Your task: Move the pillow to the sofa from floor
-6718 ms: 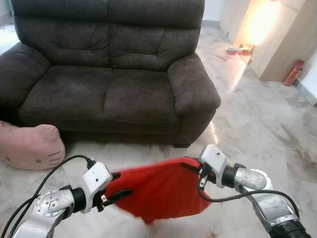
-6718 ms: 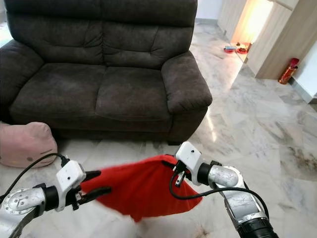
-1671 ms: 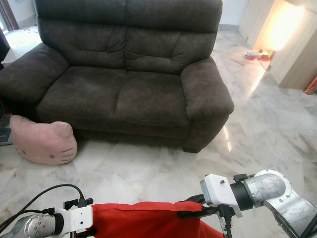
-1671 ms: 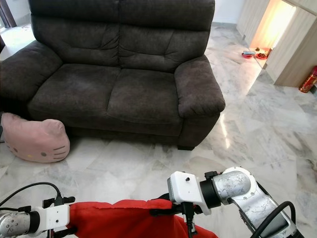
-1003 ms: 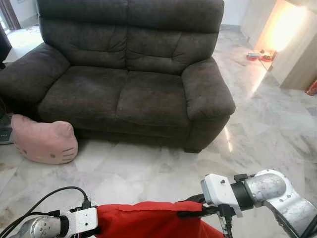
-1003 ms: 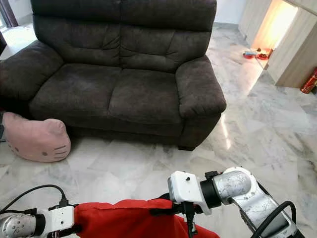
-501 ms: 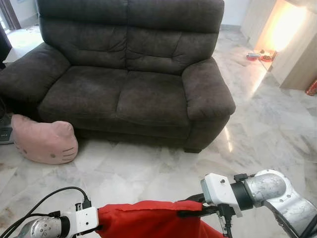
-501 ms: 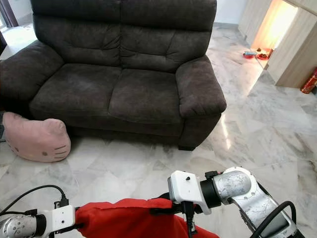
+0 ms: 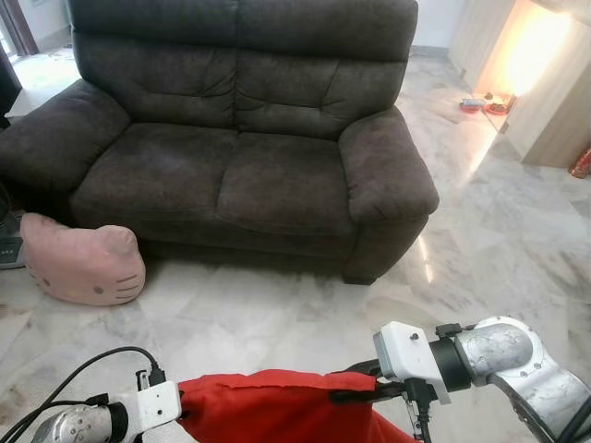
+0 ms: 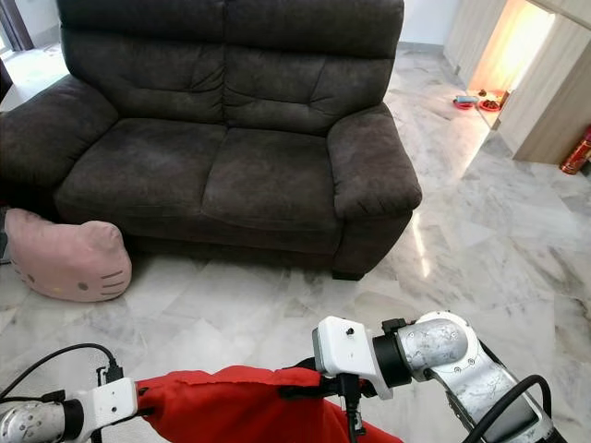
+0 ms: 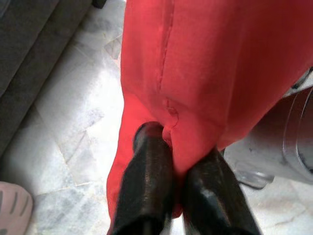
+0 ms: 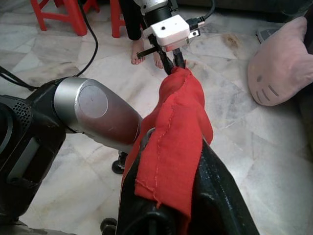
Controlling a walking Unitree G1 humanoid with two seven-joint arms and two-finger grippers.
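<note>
Marble floor (image 9: 277,314), dark brown sofa (image 9: 240,166) straight ahead. Red cloth (image 9: 277,411) stretched in mid-air well in front of the sofa, not on the seat yet. Left gripper (image 11: 173,169) pinched tight on one end of it, right gripper (image 12: 168,183) clamped on the other. Pink cat-face cushion (image 9: 81,263) parked on the floor at the sofa's left front corner, probably touching the base, hard to tell.
</note>
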